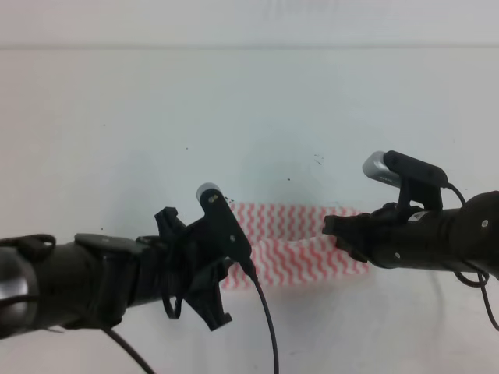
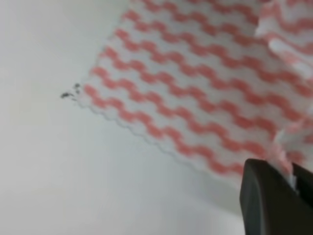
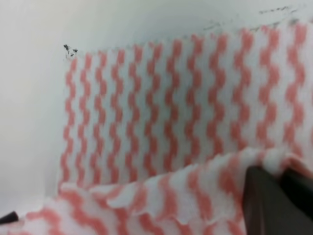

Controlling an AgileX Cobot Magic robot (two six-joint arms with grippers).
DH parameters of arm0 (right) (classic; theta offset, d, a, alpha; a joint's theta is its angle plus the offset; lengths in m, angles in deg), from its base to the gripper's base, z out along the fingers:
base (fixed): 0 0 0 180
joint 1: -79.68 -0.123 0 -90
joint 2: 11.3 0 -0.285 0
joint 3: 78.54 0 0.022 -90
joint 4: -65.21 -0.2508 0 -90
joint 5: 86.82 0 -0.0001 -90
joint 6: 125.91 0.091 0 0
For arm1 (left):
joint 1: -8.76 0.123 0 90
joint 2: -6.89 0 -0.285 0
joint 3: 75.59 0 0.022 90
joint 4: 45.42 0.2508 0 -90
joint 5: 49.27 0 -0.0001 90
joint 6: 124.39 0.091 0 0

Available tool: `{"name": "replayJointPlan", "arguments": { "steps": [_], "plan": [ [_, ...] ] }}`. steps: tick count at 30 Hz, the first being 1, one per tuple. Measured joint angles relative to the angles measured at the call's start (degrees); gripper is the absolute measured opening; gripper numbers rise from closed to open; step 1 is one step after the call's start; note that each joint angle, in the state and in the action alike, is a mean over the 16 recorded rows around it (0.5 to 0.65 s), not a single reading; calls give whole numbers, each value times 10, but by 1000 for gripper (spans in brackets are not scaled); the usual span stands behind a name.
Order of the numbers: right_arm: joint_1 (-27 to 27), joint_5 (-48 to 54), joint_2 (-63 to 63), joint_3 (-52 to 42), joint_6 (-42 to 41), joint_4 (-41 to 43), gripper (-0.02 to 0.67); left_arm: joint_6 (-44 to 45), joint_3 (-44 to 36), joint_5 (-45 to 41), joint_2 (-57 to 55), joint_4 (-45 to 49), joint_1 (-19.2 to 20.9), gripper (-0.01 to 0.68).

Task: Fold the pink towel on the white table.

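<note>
The pink towel [image 1: 288,241], with pink-red and white zigzag stripes, lies on the white table [image 1: 117,117] between my two arms. My left gripper [image 1: 226,269] is at its left end. In the left wrist view its fingers [image 2: 261,196] are shut on a raised towel edge [image 2: 288,147], while the rest of the towel [image 2: 195,88] lies flat. My right gripper [image 1: 334,227] is at the right end. In the right wrist view its fingers [image 3: 266,200] pinch a lifted, folded-over edge [image 3: 171,196] above the flat part [image 3: 171,112].
Small dark specks [image 2: 68,93] mark the table at one towel corner; they also show in the right wrist view [image 3: 68,50]. A few more specks [image 1: 318,158] lie behind the towel. A black cable [image 1: 265,319] hangs from the left arm.
</note>
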State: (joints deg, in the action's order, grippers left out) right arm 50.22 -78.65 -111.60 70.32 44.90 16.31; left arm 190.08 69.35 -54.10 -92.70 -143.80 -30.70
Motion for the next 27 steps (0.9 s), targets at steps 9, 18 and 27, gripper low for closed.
{"name": "replayJointPlan", "arguments": {
  "steps": [9, 18, 27],
  "plan": [
    [6, -18, -2, 0, 0, 0, -16, 2, 41, 26, -36, 8, 0, -4],
    [20, -19, -5, 1, 0, 0, -16, 3, 64, 34, -61, 3, 0, -4],
    [27, -20, -14, 3, 0, 1, -17, 11, 68, 44, -76, 6, 0, -4]
  ]
}}
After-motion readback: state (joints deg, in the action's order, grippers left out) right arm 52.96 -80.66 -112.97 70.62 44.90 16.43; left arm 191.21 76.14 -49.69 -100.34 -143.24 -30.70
